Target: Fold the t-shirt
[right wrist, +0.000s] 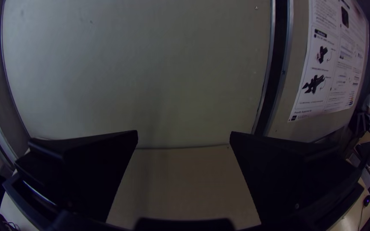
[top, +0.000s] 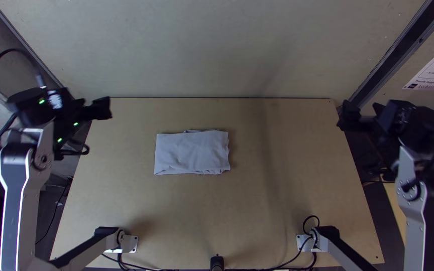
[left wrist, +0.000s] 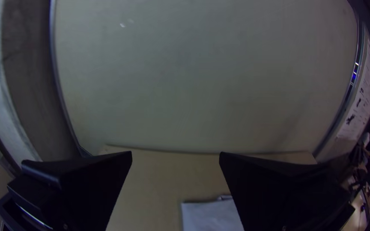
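The light grey t-shirt [top: 192, 153] is lying flat on the table [top: 302, 180], left of the middle and nearer the far edge. It is forming a neat folded rectangle, its longer sides running crosswise, with faint wrinkles showing and layers peeking out along the far edge and near right corner.

So the worktop [top: 297, 175] is pale wood, pretty plain, with a soft shadow stripe running down it right of the middle. The t-shirt [top: 192, 153] is lying flat on it, a bit left of centre and nearer the far edge, folded into a tidy-ish rectangle with its long sides going left to right. Far edge has a little rumpled bit sticking out, and the right end's kinda uneven, layers peeking out at the near corner. Some black cables [top: 290, 261] run along the near edge too
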### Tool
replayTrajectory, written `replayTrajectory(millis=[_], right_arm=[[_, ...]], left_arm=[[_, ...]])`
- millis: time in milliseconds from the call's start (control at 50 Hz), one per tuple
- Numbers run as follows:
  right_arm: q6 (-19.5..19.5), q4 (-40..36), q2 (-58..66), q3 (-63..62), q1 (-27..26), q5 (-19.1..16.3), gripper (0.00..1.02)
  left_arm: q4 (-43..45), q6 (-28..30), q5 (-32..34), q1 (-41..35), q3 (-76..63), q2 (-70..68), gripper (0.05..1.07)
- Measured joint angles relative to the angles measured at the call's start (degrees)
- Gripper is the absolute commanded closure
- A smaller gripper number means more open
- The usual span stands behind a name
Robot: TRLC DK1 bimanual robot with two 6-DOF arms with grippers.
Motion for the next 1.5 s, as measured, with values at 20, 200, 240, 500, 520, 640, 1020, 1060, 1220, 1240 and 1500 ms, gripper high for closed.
replayTrajectory(millis=[20,200,240,500,520,640,1020,1060,1220,1240,1500], right_arm=[[0.0,0.0,-0.6,0.0,0.0,0.0,0.04],[-1.3,3.4,-9.5,-2.0,0.0,0.0,0.04],[-1.7,5.1,-12.1,-3.4,0.0,0.0,0.04],[-3.2,9.4,-24.1,-10.1,0.1,0.0,0.04],[-3.2,10.2,-24.9,-11.1,0.1,0.0,0.04],[-3.7,17.3,-31.7,-18.8,0.1,0.0,0.04],[-5.1,27.2,-50.3,-37.7,0.5,0.0,0.04],[-5.1,27.9,-51.2,-39.4,0.7,0.0,0.04],[-5.1,30.4,-54.6,-46.1,1.9,0.0,0.04],[-5.1,30.4,-54.9,-46.6,2.1,0.0,0.04],[-4.4,35.5,-55.3,-57.1,2.3,0.0,0.04]], left_arm=[[0.3,0.1,0.0,0.7,-0.5,-1.0,0.09],[7.6,0.6,0.2,5.7,-7.5,-9.7,0.09],[9.5,0.7,0.2,6.1,-9.9,-11.9,0.09],[21.4,0.9,0.2,6.4,-25.4,-27.4,0.09],[22.1,0.9,0.2,6.4,-26.6,-28.8,0.09],[25.8,0.9,0.2,6.4,-33.4,-35.3,0.09],[30.6,1.1,0.6,6.6,-52.7,-57.2,0.11],[30.7,1.1,0.6,6.6,-53.9,-58.5,0.11],[30.8,1.1,0.6,6.7,-57.0,-59.4,0.10],[30.8,1.1,0.6,6.7,-57.4,-59.4,0.10],[34.8,1.1,0.4,6.7,-63.6,-59.4,0.10]])
